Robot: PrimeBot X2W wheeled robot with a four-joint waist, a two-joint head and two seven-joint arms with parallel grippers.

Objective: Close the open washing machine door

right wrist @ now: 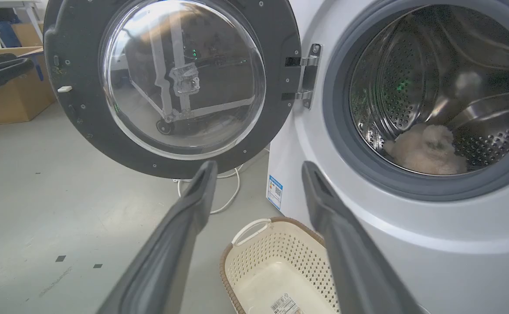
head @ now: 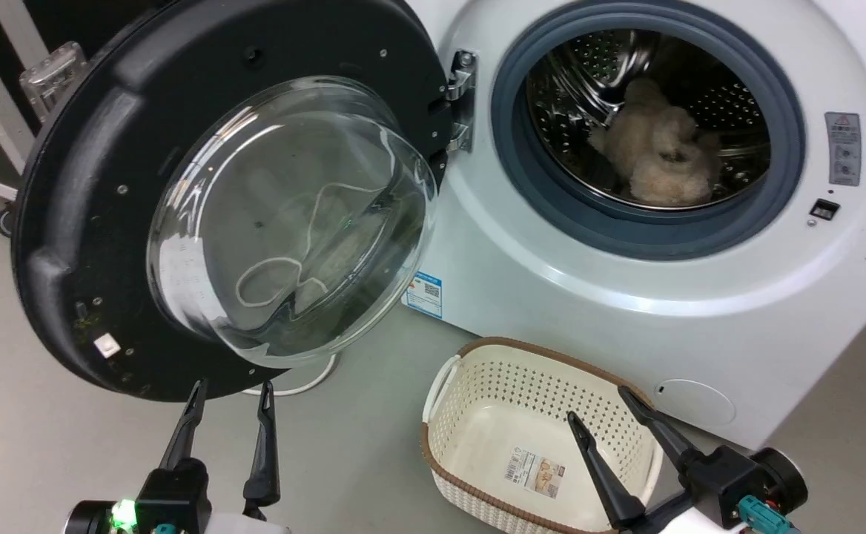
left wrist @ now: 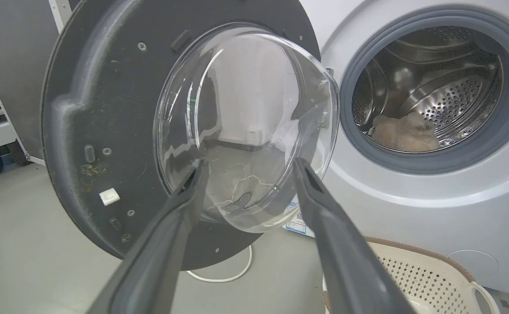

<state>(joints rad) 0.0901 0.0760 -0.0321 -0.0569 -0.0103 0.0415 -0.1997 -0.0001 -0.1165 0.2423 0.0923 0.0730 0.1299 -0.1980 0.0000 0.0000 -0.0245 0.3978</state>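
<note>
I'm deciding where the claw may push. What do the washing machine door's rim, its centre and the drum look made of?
The washing machine door has a rim of what looks like matt black moulded plastic: dull sheen, ridges, screws. Its bowl centre is see-through and glossy with reflections, likely glass, possibly clear plastic. The drum looks like polished steel: bright, perforated.

Bare workshop-like laundry corner: washing machine [head: 589, 289], basket [head: 522, 386], grey floor [head: 32, 445], cardboard box [right wrist: 15, 96].
</note>
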